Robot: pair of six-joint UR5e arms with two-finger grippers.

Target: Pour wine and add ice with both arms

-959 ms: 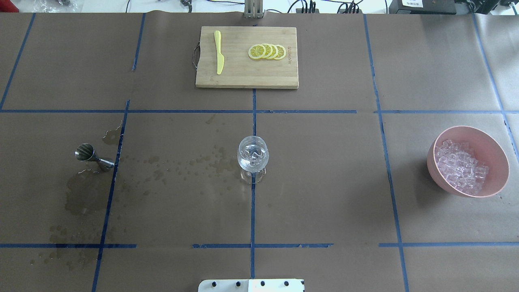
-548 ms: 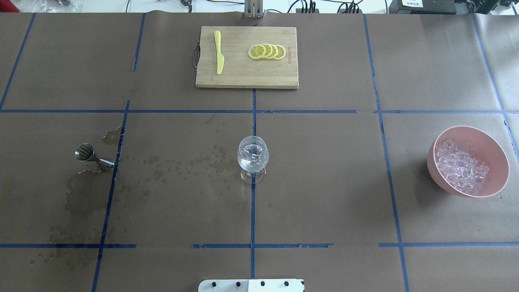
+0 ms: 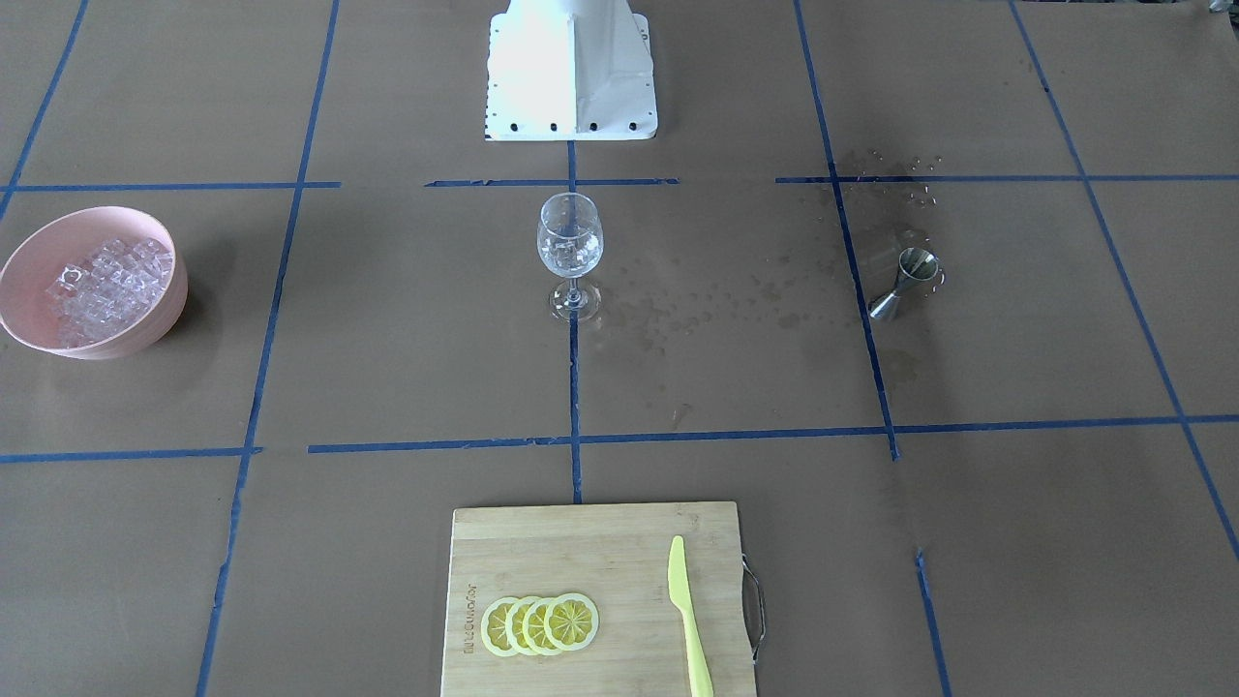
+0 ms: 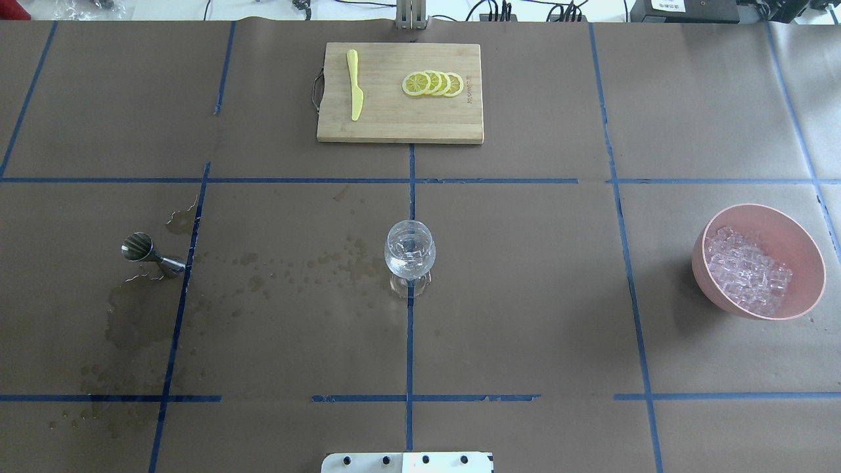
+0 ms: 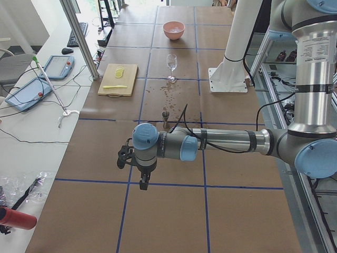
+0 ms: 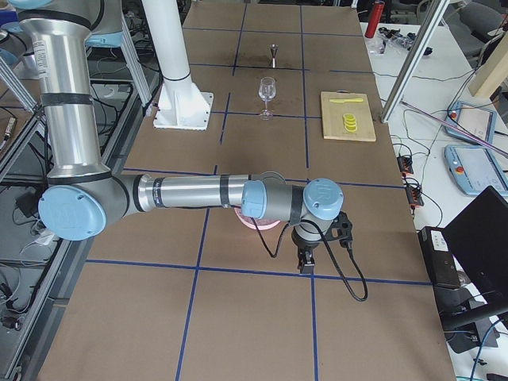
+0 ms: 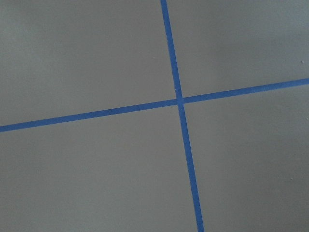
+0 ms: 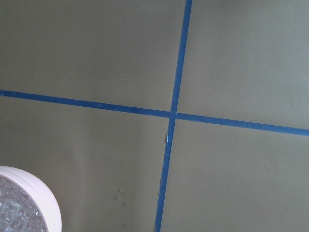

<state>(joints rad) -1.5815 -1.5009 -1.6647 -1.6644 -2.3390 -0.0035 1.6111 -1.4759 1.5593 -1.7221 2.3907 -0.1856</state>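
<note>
engraved mark on cutting board (image 4: 394,125), too small to read. wine (image 3: 569,259) glass (image 4: 409,253) at centre; ice (image 4: 749,279) heaped in pink bowl (image 4: 805,246) near right edge. left gripper (image 5: 143,182) and right gripper (image 6: 305,262) over bare paper at opposite ends, wide room around; apart or together, cannot tell.

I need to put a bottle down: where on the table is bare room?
Bare paper lies between the wine glass and the pink bowl of ice, and between the glass and the cutting board. From the jigger to the glass the paper is spattered wet.
</note>
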